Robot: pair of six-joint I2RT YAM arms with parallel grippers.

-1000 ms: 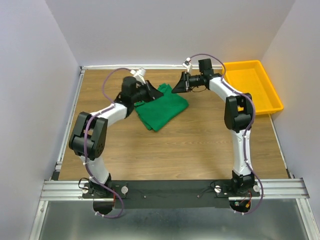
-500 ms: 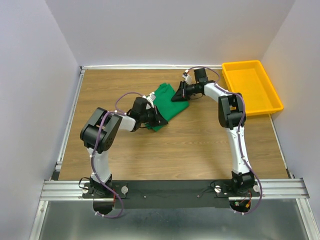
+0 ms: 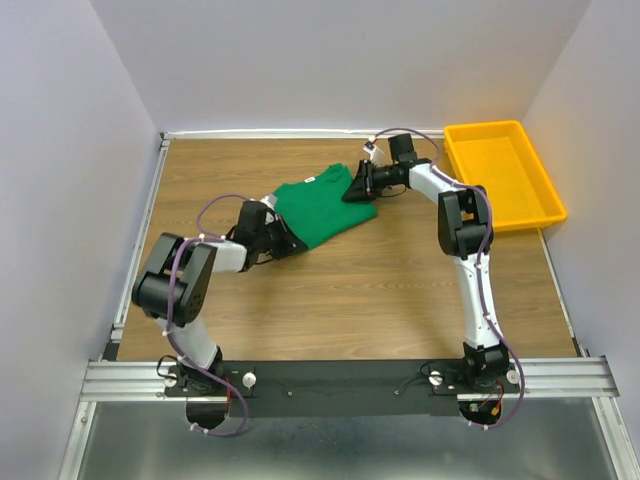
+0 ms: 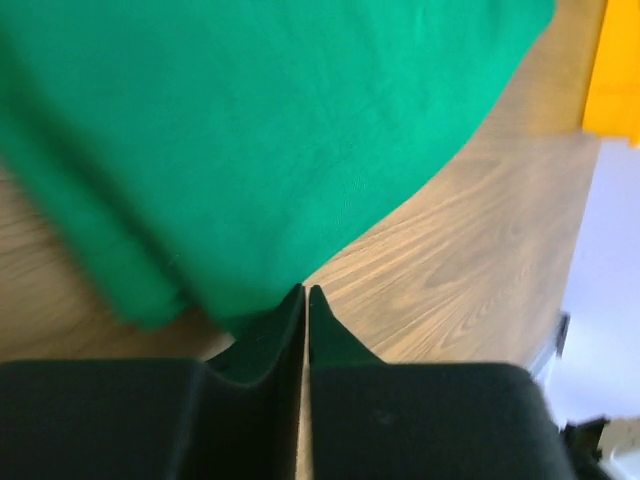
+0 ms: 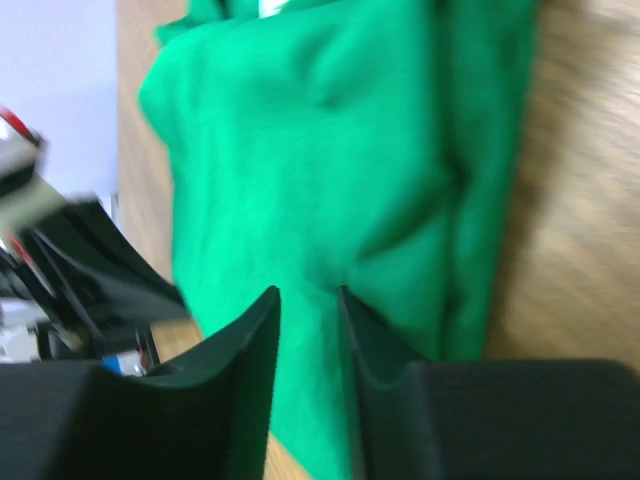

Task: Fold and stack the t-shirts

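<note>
Lab test cell; plain walls (image 3: 330, 60); aluminium rail (image 3: 130, 375).

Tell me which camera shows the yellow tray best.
The top external view: the whole yellow tray shows, rim and floor, at far right. The left wrist view catches only a blurred yellow sliver at its edge; the right wrist view shows none of it.

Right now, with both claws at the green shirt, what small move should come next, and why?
Probably the left gripper should draw its pinched edge away from the right gripper. The t-shirt lies mostly smooth in a compact folded shape between them, so pulling apart would likely draw it taut for the next fold.
</note>
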